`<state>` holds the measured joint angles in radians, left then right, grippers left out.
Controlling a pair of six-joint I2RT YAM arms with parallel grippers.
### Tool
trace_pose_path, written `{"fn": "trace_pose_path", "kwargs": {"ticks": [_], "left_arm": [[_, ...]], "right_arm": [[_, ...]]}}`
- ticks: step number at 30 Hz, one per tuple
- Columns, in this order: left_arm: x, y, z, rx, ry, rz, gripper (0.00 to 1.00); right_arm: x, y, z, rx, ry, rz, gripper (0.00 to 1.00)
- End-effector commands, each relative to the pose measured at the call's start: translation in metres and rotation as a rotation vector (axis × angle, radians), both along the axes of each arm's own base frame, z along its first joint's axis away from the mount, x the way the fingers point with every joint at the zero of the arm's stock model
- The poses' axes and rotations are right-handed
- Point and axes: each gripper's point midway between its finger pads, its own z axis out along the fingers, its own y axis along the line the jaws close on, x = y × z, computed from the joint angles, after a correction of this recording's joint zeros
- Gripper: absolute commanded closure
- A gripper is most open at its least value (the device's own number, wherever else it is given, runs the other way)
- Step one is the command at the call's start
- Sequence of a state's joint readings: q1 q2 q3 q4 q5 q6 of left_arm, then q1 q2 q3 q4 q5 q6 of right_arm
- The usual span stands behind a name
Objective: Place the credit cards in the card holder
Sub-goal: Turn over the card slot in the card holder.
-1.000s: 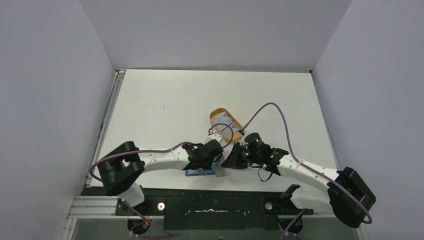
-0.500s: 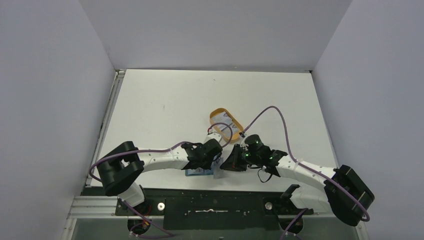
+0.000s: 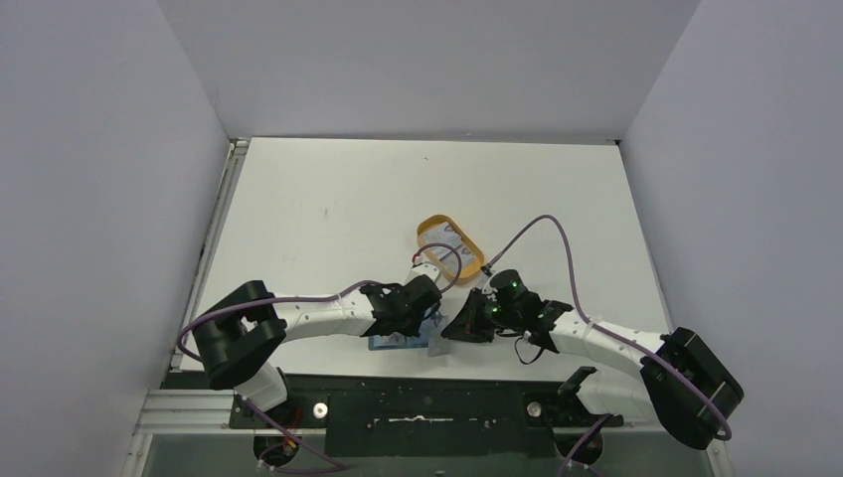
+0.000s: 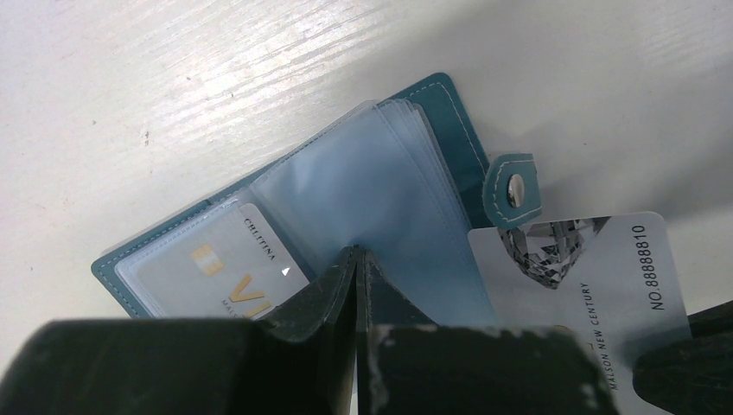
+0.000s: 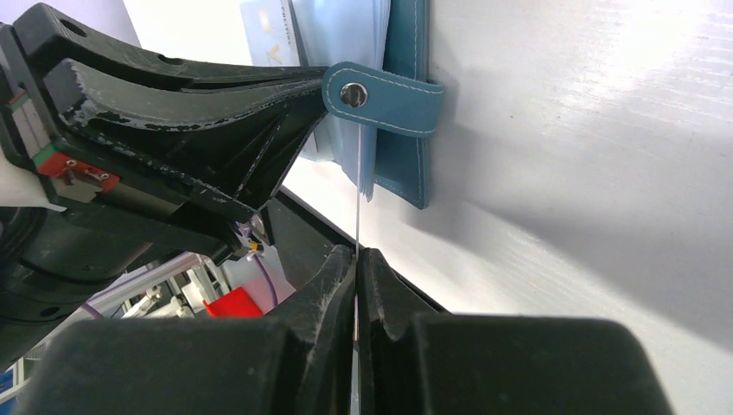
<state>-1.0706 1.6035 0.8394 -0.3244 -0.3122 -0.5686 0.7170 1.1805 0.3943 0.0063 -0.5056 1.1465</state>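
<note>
The card holder lies open near the table's front edge, teal outside with clear pockets fanned out. One credit card sits in its left pocket. My left gripper is shut, its tips pressing on the clear pockets. My right gripper is shut on a silvery credit card, seen edge-on in the right wrist view as a thin line. That card reaches up to the snap tab, beside the pockets' open edge. From above, both grippers meet over the card holder.
An orange-tan oval tray stands just behind the grippers with two cards lying in it. Purple cables loop over both arms. The black base rail runs along the table's front edge, right next to the wallet.
My right arm has edged slightly left and nearer the wallet, carrying its card. The left arm and the wallet have not visibly moved.
</note>
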Motion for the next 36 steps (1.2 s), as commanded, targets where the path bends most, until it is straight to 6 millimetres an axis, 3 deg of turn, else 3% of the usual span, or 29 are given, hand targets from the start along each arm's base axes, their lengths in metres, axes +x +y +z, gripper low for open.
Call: {"fn": "trace_pose_path", "kwargs": {"ticks": [1,27,30,36], "left_arm": [[-0.01,0.046,-0.033,0.172,0.063,0.031,1.0],[-0.007,0.039,-0.025,0.143,0.057,0.027,1.0],[-0.007,0.036,-0.017,0.127,0.053,0.031,1.0],[0.0,0.028,0.019,0.07,0.012,0.036,1.0]], "right_arm": [[0.006,0.005,0.014,0.051,-0.05,-0.001,1.0],[0.014,0.024,0.006,0.075,-0.035,0.034,1.0],[0.019,0.031,0.01,0.085,-0.051,0.045,1.0],[0.023,0.045,0.01,0.089,-0.064,0.072,1.0]]}}
